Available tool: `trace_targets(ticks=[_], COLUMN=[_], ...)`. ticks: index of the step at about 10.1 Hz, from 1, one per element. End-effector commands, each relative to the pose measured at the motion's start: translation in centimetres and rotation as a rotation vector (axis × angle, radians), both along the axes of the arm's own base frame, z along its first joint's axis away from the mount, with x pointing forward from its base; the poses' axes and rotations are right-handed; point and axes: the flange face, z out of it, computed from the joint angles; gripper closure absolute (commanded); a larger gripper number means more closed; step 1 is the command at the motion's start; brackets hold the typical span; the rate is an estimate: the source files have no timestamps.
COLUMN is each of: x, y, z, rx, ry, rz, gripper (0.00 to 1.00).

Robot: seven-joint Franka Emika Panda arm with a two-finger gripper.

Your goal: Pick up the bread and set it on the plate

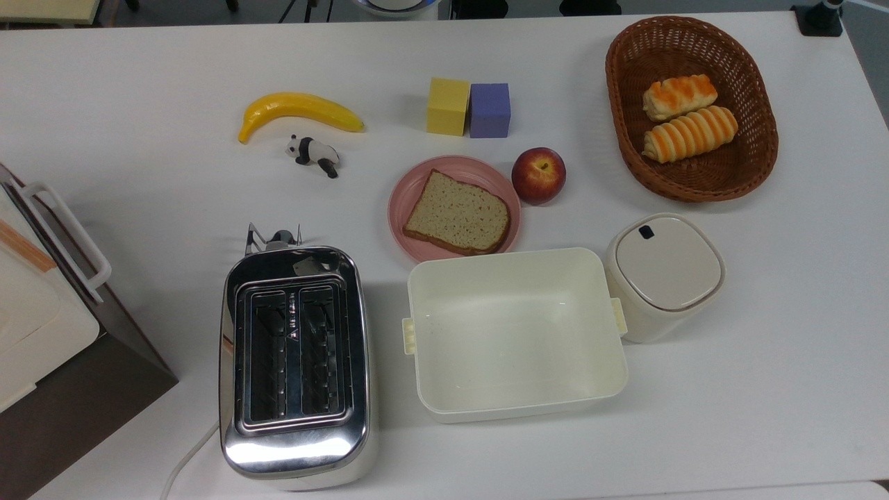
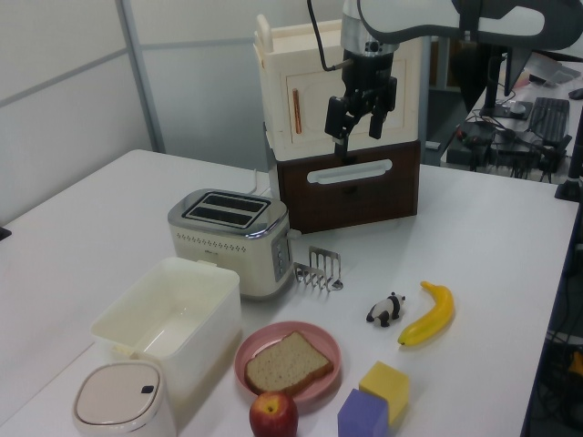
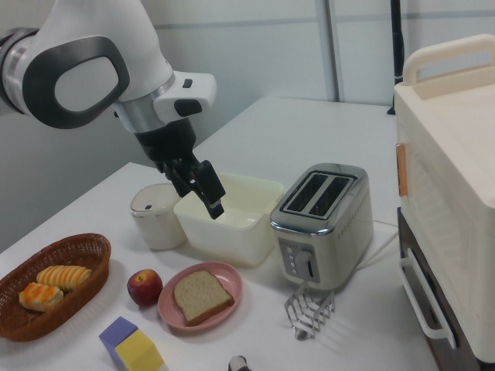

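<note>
Top view: the bread [image 1: 457, 211] lies flat on the pink plate [image 1: 410, 187], near the middle of the white table [image 1: 139, 194]. A red apple [image 1: 538, 174] sits just beside the plate on the top view's right, and a cream rectangular tub [image 1: 515, 332] is close to the plate, toward the table's near edge in the top view. A chrome toaster [image 1: 295, 361] stands to the top view's left of the tub, with a small wire toast rack [image 1: 272, 239] beside it. A wicker basket [image 1: 618, 104] near the table's far right corner in the top view holds two orange-striped rolls [image 1: 687, 118]. In the left view the gripper [image 2: 357, 118] hangs high above the table, its fingers [image 2: 334, 117] parted and holding nothing.
</note>
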Motion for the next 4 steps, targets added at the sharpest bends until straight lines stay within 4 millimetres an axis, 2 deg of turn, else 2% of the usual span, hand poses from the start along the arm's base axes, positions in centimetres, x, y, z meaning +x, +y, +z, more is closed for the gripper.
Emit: trace_targets(ticks=[1, 4], x=[0.1, 0.2], y=[3.8, 4.8], z=[-0.3, -0.6], rx=[0.018, 0.023], ry=[0.004, 0.01], rz=[0.083, 0.099], gripper=[0.0, 0.0])
